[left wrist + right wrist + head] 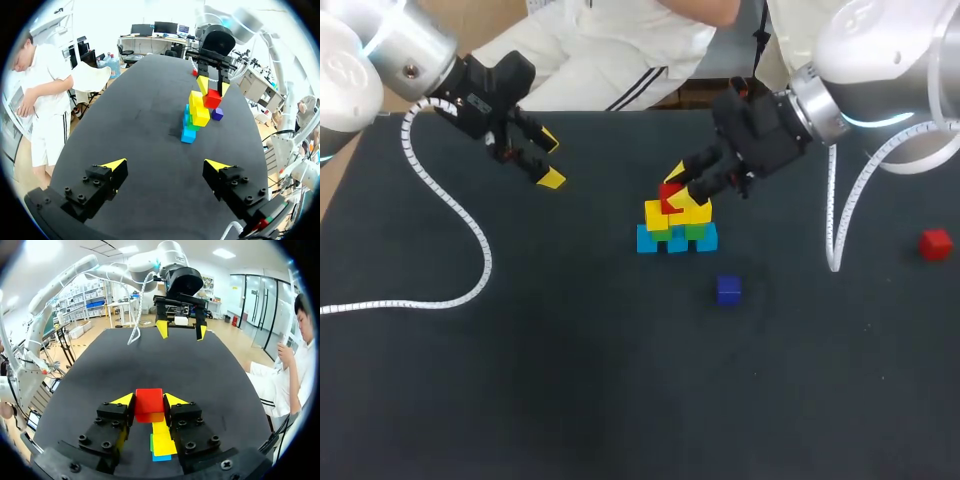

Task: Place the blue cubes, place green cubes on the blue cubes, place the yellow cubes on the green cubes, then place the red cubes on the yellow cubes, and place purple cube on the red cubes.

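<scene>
R: right end effector [149, 401] grips small red cube [671, 199] just over stacked yellow cubes [694, 212] | L: left end effector [165, 167] wide open, well apart, above dark table [570, 350]

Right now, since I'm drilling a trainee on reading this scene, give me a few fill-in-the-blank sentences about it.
1. The cube in the right gripper is ___.
2. The left gripper is ___ and holds nothing.
3. The lowest cubes of the stack are ___.
4. The loose red cube lies on the ___ arm's side of the stack.

Missing words: red; open; blue; right.
</scene>
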You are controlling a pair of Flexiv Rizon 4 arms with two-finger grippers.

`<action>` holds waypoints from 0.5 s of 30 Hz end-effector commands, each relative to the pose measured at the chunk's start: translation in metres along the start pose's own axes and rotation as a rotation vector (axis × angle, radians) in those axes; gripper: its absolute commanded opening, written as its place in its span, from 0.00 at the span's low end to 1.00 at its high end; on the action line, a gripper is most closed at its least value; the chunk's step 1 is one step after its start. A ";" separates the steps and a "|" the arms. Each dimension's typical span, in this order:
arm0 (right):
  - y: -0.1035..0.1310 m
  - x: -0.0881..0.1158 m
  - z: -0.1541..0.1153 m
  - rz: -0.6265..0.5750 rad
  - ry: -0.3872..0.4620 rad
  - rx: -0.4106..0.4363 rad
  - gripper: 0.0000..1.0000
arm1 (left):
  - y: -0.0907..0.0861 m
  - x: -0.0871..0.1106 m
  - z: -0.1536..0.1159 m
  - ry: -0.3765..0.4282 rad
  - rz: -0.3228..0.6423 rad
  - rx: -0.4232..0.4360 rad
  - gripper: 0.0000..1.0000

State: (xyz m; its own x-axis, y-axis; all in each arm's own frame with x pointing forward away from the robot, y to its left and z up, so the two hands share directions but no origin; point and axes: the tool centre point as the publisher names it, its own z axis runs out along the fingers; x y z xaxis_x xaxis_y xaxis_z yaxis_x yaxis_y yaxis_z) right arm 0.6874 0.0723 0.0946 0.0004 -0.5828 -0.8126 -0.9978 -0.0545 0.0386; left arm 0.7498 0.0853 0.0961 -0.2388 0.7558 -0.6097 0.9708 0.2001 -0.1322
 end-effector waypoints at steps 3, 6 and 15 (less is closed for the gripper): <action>-0.003 0.002 0.001 0.004 -0.006 -0.004 0.00 | -0.001 0.001 0.000 -0.002 0.002 -0.001 1.00; -0.003 0.002 0.001 0.006 -0.007 -0.002 0.00 | -0.001 0.001 0.000 -0.002 0.002 -0.001 1.00; -0.006 0.003 0.003 0.007 -0.005 -0.008 0.00 | -0.001 0.001 0.000 -0.002 0.002 -0.001 1.00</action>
State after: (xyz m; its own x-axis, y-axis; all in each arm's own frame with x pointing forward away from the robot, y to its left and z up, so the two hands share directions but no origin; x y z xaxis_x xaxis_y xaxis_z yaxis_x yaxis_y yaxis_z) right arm 0.6911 0.0726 0.0917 -0.0065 -0.5807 -0.8141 -0.9975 -0.0536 0.0462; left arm 0.7498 0.0853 0.0961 -0.2388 0.7558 -0.6097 0.9708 0.2001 -0.1322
